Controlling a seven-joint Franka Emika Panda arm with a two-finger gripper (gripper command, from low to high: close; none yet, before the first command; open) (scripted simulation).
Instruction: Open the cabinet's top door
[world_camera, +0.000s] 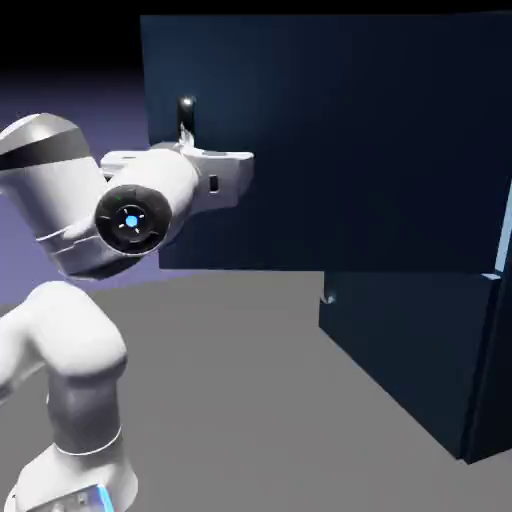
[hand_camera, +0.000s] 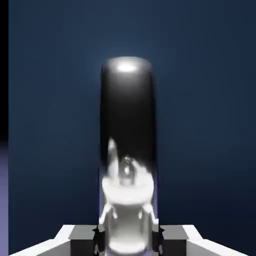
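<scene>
In the exterior view, the top door (world_camera: 340, 130) is swung well out from the cabinet (world_camera: 410, 350), above the closed lower door, so the opening step appears nearly or wholly finished. The upright handle (hand_camera: 127, 115) is gripped between the fingertips of the hand (hand_camera: 128, 242). If more swing is wanted, the pull should be carried on along the hinge's arc; otherwise the grip should be released and the hand backed straight off. The door is a flat, square-cornered slab in smooth, dark navy; the handle is rounded and glossy, with bright, metal-like reflections.
</scene>
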